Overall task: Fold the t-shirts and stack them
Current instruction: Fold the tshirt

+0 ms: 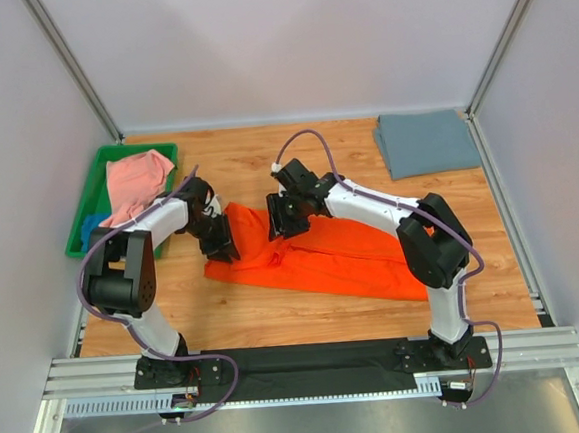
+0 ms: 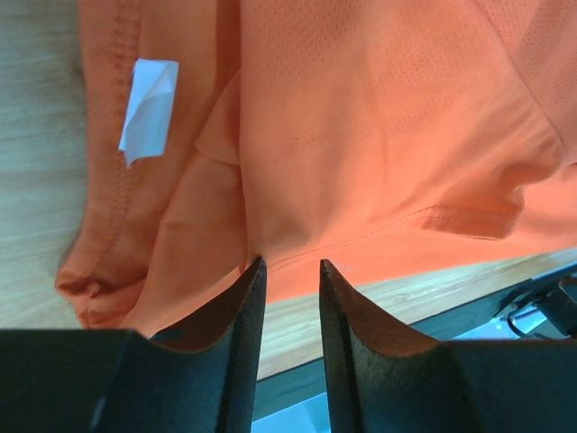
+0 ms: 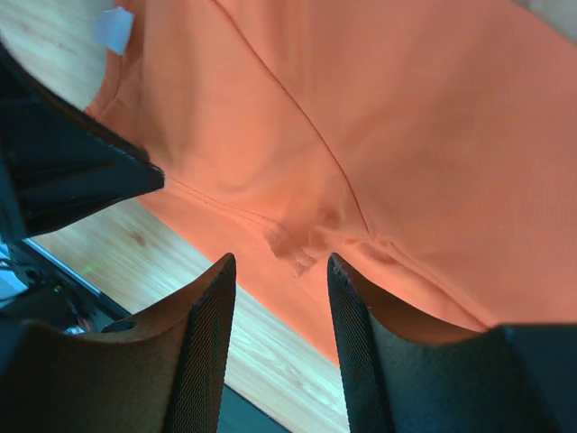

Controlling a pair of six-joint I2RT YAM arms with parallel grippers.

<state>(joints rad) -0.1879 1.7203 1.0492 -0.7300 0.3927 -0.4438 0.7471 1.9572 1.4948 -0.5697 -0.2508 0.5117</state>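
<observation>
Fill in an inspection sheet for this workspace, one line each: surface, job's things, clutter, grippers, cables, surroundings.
Surface: wooden table, no spills seen.
Job's things: orange t-shirt rumpled mid-table; grey-blue t-shirt folded at the far right corner; pink t-shirt draped over the tray, blue cloth under it.
Clutter: green tray at far left; white label on the orange t-shirt.
Grippers: left gripper and right gripper at the orange t-shirt's edge, fingers apart, nothing clamped.
Cables: purple cables loop along both arms.
Surroundings: white walls on three sides; metal rail at the near edge.
</observation>
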